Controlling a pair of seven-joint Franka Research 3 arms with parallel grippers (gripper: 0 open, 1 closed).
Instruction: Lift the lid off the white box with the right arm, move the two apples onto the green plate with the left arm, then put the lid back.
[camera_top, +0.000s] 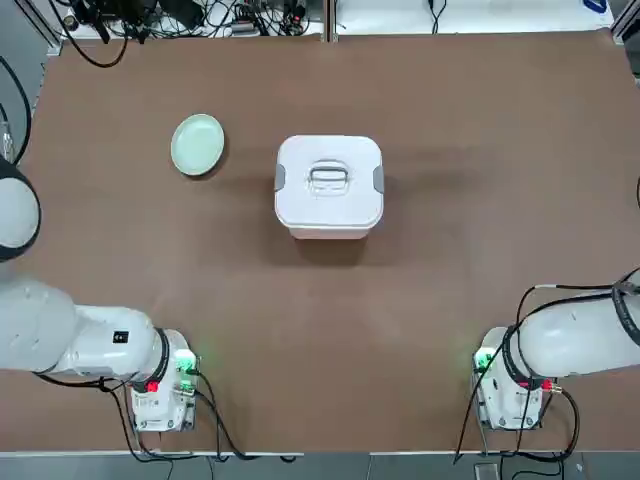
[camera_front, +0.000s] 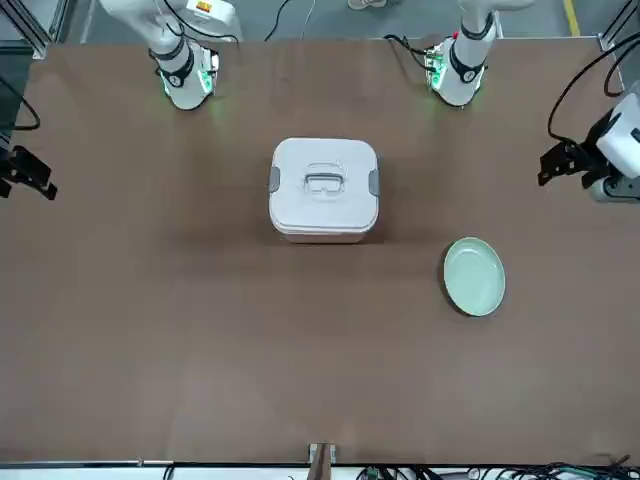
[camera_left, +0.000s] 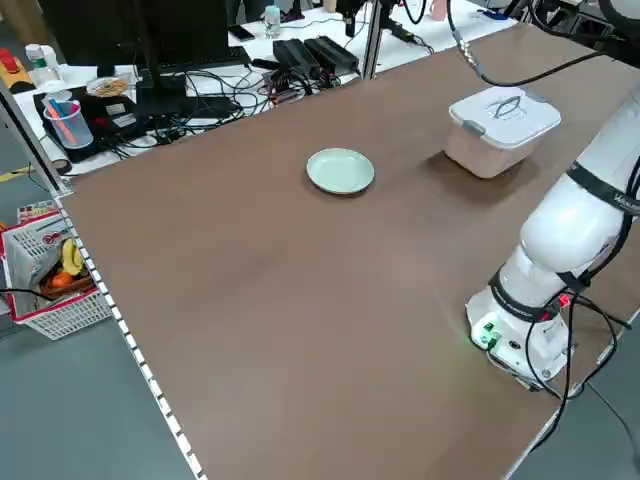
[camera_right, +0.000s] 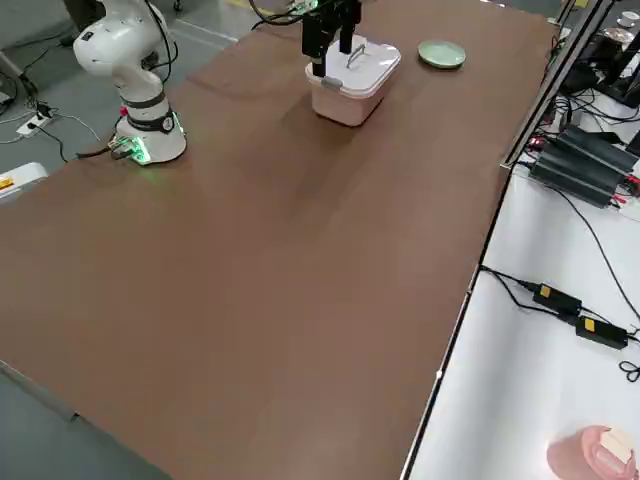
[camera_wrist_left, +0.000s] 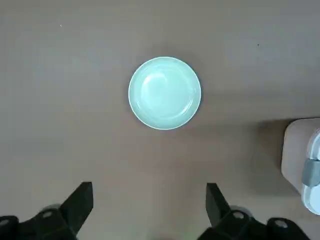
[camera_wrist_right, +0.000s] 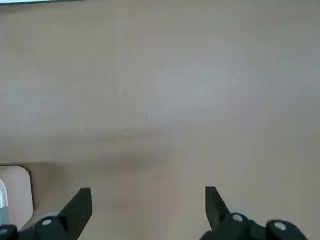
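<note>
- I have the lid (camera_top: 330, 205) seated on the white box (camera_top: 330, 234) in the middle of the counter (camera_top: 320, 350), so I judge the first step is lifting it
- The right gripper (camera_wrist_right: 148, 202) hangs off to the box's right, its fingers (camera_wrist_right: 80, 207) wide apart with nothing between them
- I'd bring it over the bar handle (camera_top: 328, 174) in the lid's centre, turn it so one finger goes on each side of the bar, and lower slowly
- I'd close on the bar alone, then raise straight up and level; a tilted pull could drag the box along
- I'd set the lid down on the right, well away from the left arm's path
- The left gripper (camera_wrist_left: 149, 202) waits on the green plate's side, spread and holding nothing; I'd leave it there for now
- The green plate (camera_top: 198, 145) sits bare to the box's left; I can't see the apples, and presume they are inside
</note>
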